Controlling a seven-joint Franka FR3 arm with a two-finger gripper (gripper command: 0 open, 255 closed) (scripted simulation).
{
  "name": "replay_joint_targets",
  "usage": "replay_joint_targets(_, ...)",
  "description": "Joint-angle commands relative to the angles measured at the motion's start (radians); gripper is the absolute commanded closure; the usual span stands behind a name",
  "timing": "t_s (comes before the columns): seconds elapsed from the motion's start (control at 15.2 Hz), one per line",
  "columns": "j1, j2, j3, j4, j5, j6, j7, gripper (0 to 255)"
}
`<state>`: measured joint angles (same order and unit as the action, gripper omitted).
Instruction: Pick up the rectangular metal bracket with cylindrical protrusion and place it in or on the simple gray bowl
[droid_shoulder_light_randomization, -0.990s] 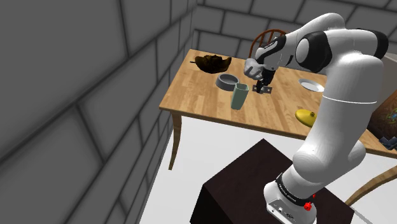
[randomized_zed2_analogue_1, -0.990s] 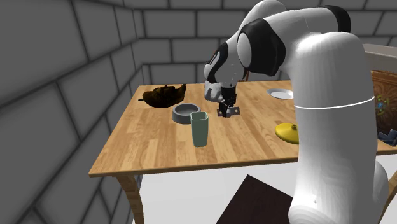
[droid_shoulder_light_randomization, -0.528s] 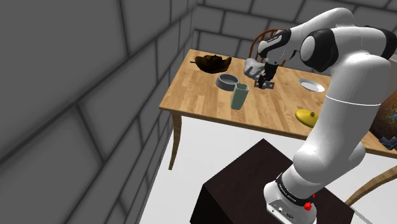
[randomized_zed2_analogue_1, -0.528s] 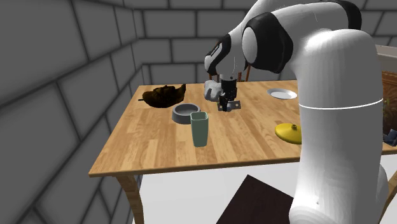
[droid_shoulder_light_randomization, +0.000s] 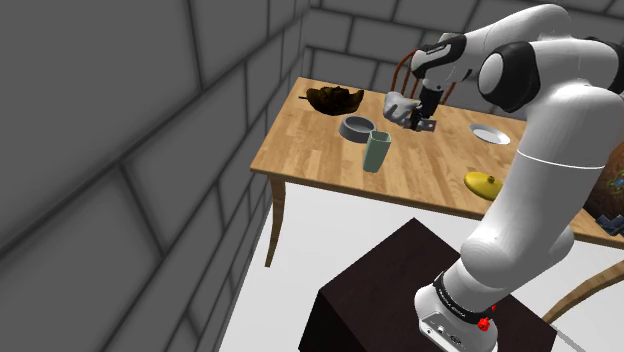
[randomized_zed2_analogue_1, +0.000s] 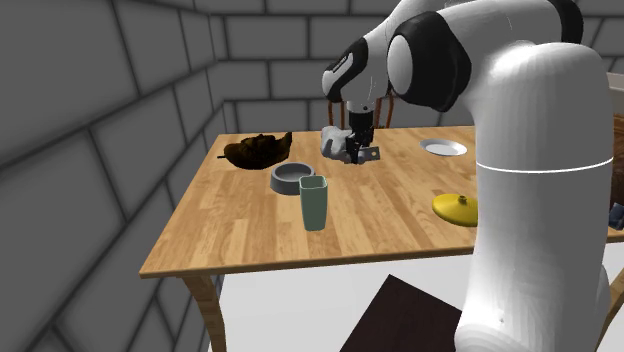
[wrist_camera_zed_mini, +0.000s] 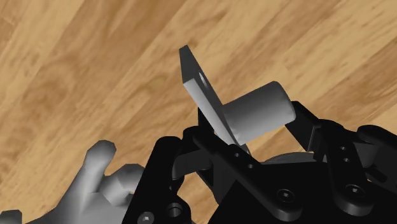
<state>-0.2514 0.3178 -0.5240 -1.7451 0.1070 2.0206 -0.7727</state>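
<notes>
The bracket (wrist_camera_zed_mini: 205, 95), a flat grey plate with a hole and a round stub (wrist_camera_zed_mini: 259, 114), is clasped between my black fingers. My gripper (wrist_camera_zed_mini: 254, 139) is shut on it. In the shoulder view the gripper (droid_shoulder_light_randomization: 424, 118) holds the bracket (droid_shoulder_light_randomization: 429, 127) a little above the wooden table (droid_shoulder_light_randomization: 320, 150). The grey bowl (droid_shoulder_light_randomization: 356, 128) stands on the table to the shoulder view's left of the gripper. In the second exterior view the bracket (randomized_zed2_analogue_1: 371, 154) hangs under the gripper (randomized_zed2_analogue_1: 361, 148), behind and to the right of the bowl (randomized_zed2_analogue_1: 291, 178).
A pale green cup (droid_shoulder_light_randomization: 376, 151) stands in front of the bowl. A light grey lumpy object (droid_shoulder_light_randomization: 400, 106) lies close beside the gripper. A dark brown basket (droid_shoulder_light_randomization: 335, 98), a white plate (droid_shoulder_light_randomization: 490, 133) and a yellow object (droid_shoulder_light_randomization: 482, 183) also rest on the table.
My gripper has risen off the table with the bracket in it and drifted toward the table's far side. The other objects stayed put.
</notes>
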Motion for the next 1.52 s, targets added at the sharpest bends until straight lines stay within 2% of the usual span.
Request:
replay_joint_targets(0.0, 0.002, -0.012, -0.003, 0.012, -0.007, -0.023, 0.003, 255)
replay_joint_targets(0.2, 0.01, -0.001, 0.004, 0.052, -0.005, -0.054, 0.021, 255)
replay_joint_targets(0.66, 0.047, 0.146, 0.057, 0.273, 0.043, -0.139, 0.125, 255)
replay_joint_targets(1.06, 0.052, 0.322, 0.101, 0.559, 0.085, -0.255, 0.214, 255)
replay_joint_targets(1.25, 0.035, 0.447, 0.125, 0.778, 0.108, -0.346, 0.263, 255)
replay_joint_targets(1.32, 0.021, 0.512, 0.136, 0.895, 0.117, -0.396, 0.285, 255)
replay_joint_targets(1.45, 0.029, 0.505, 0.136, 0.853, 0.116, -0.363, 0.283, 255)
